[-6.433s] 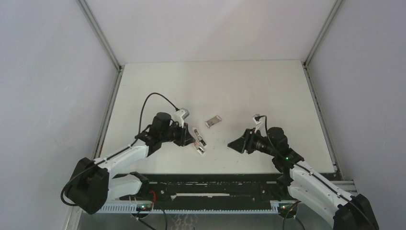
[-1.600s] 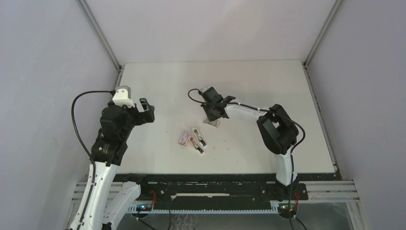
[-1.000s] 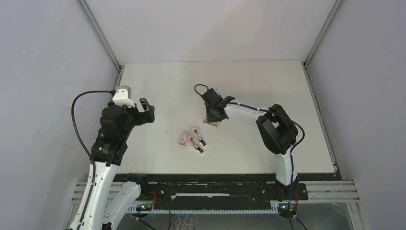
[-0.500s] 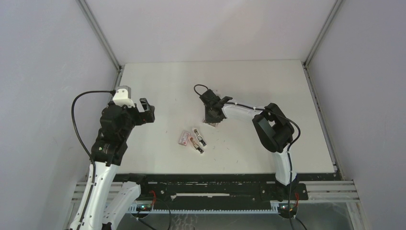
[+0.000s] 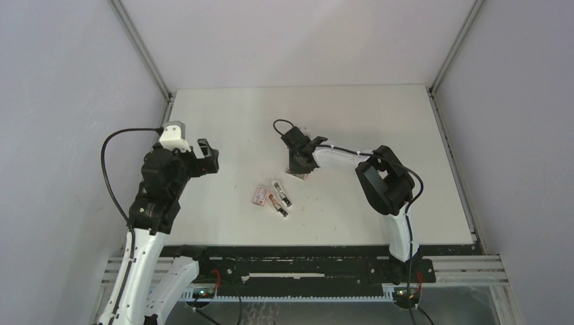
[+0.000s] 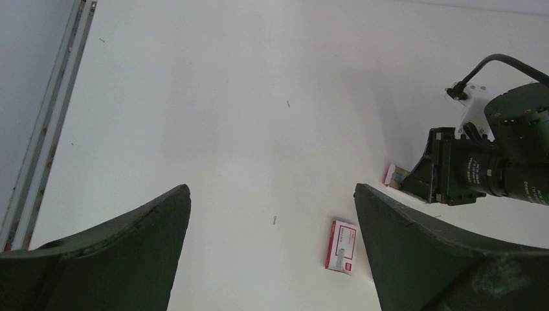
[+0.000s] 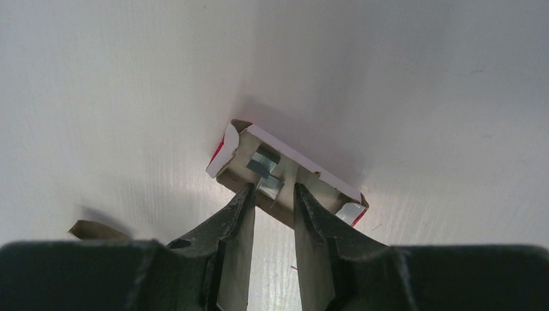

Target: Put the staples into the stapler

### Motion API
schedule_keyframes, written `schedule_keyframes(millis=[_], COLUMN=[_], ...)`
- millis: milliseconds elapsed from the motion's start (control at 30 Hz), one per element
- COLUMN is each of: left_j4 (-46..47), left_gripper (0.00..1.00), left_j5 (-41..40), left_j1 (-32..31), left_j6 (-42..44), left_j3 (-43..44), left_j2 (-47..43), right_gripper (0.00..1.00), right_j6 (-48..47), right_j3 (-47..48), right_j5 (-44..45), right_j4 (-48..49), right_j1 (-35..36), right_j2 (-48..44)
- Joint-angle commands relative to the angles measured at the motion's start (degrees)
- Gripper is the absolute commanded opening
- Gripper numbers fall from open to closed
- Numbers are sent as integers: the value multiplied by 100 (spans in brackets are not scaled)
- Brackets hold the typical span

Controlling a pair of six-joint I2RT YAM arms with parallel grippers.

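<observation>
- Staples (image 7: 267, 170) in their box (image 7: 307, 173) sit between narrowly parted right fingers (image 7: 236, 223); grip unclear.
- Left fingers (image 6: 123, 249) spread wide, empty.
- Stapler (image 5: 280, 197) detail too small overhead.

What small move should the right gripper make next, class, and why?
Probably close the right gripper on the staple strip. Its fingers straddle the strip in the open staple box, with a slight gap showing, so it does not look gripped yet. The stapler lies apart, nearer the arm bases.
</observation>
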Motion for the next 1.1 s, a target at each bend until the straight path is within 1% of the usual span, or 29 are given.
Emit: schedule_keyframes(millis=[0, 600, 1067], left_j4=[221, 230, 230], left_gripper=[100, 100, 100], left_j5=[103, 119, 145], left_j1=[48, 48, 50], left_j6=[47, 41, 32], left_j3=[-137, -137, -148], left_j2=[-10, -8, -23], right_gripper=[28, 34, 32], right_j6=[106, 273, 374], right_j3=[224, 224, 224], right_j5=[66, 196, 215], right_j4=[157, 285, 269], right_j1=[65, 158, 188], right_j2=[-211, -325, -137])
